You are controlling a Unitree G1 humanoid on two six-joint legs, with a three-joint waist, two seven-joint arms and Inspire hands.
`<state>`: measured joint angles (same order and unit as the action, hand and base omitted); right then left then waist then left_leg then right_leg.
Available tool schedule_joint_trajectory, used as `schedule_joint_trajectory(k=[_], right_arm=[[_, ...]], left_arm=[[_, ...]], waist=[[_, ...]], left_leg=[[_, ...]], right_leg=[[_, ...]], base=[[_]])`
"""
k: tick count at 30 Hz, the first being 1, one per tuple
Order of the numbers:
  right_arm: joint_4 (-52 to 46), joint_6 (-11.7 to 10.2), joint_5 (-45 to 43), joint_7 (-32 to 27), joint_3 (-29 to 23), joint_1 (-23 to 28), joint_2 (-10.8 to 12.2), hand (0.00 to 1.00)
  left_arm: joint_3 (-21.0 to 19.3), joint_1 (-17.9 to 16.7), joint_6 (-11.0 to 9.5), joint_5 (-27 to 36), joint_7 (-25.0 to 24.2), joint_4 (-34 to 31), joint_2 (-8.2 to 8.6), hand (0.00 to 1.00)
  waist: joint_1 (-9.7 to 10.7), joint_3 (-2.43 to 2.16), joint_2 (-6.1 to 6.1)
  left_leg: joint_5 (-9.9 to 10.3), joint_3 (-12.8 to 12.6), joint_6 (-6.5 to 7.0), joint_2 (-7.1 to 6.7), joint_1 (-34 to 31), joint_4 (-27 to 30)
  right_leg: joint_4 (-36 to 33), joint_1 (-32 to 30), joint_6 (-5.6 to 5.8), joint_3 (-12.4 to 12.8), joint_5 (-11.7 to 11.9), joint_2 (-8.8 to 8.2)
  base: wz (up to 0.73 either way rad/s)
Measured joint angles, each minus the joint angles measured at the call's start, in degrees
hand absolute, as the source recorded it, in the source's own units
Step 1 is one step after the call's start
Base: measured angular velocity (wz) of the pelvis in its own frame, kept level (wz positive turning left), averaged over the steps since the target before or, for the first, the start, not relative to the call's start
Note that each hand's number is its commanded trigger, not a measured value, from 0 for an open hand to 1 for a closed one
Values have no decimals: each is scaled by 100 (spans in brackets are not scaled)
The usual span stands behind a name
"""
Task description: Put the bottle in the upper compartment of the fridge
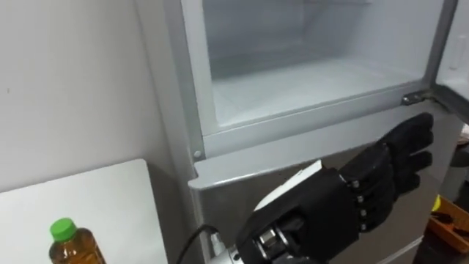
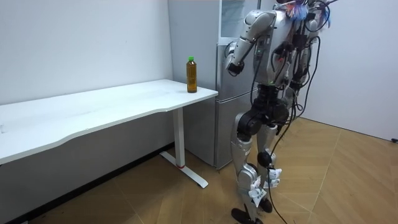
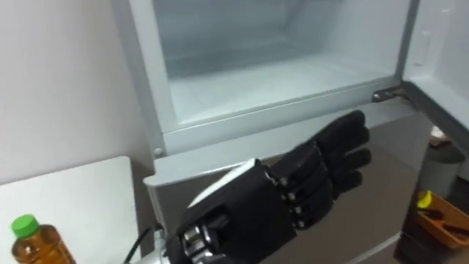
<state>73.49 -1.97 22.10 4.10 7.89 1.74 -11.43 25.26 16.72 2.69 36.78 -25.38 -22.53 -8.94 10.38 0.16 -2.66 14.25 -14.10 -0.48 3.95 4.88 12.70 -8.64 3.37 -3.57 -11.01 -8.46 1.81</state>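
The upper fridge compartment (image 1: 293, 88) stands open at 12 o'clock, its white floor bare up to the front lip. Its door (image 3: 436, 51) is swung aside at 2 o'clock. The left hand (image 1: 359, 194) hovers at 5 o'clock, in front of the closed lower door's (image 1: 242, 172) top edge. Its fingers are straight and spread, pointing toward 2 o'clock, and they hold nothing. The green-capped bottle (image 1: 69, 246) of amber drink stands at 7 o'clock on the white table's (image 1: 110, 198) corner, well apart from the hand, near the fridge's side.
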Motion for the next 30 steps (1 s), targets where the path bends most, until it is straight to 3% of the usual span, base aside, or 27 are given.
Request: schedule_joint_trajectory(k=[3, 8, 18, 25, 30], right_arm=[[23, -11, -35, 33, -2, 2, 4, 0], [23, -72, -25, 106, 14, 51, 7, 0], [28, -228, -308, 85, -16, 125, 7, 0], [30, -246, -276, 61, -32, 237, 35, 0], [23, -346, -229, 105, -320, 414, 55, 0]], left_arm=[[-219, -102, -74, -36, -4, -175, -10, 0], [-493, -172, -119, -35, 55, -185, -28, 0], [-1238, -1023, -277, -154, 772, -596, -257, 0], [-2056, -1183, -360, -163, 1287, -734, -198, 0], [-2750, -1225, -723, -509, 1583, -1050, -89, 0]], waist=[[-3, 3, 9], [-182, 4, 13], [-501, 5, 15], [-755, 22, 61], [-972, -1, 47]], left_leg=[[-47, 206, 9, -61, -21, -16], [-72, 245, 20, -73, 15, -9], [-78, 354, 10, -81, -6, -4], [-83, 417, 2, -152, 73, -6], [-83, 669, 2, -179, 68, -25]], right_leg=[[11, 77, 3, -147, -4, -37], [88, 182, 22, -334, -22, -78], [90, 246, 21, -491, -75, -91], [86, 345, 36, -637, -174, -128], [83, 406, 75, -693, -210, -159]], base=[[29], [21], [8], [12], [11]])
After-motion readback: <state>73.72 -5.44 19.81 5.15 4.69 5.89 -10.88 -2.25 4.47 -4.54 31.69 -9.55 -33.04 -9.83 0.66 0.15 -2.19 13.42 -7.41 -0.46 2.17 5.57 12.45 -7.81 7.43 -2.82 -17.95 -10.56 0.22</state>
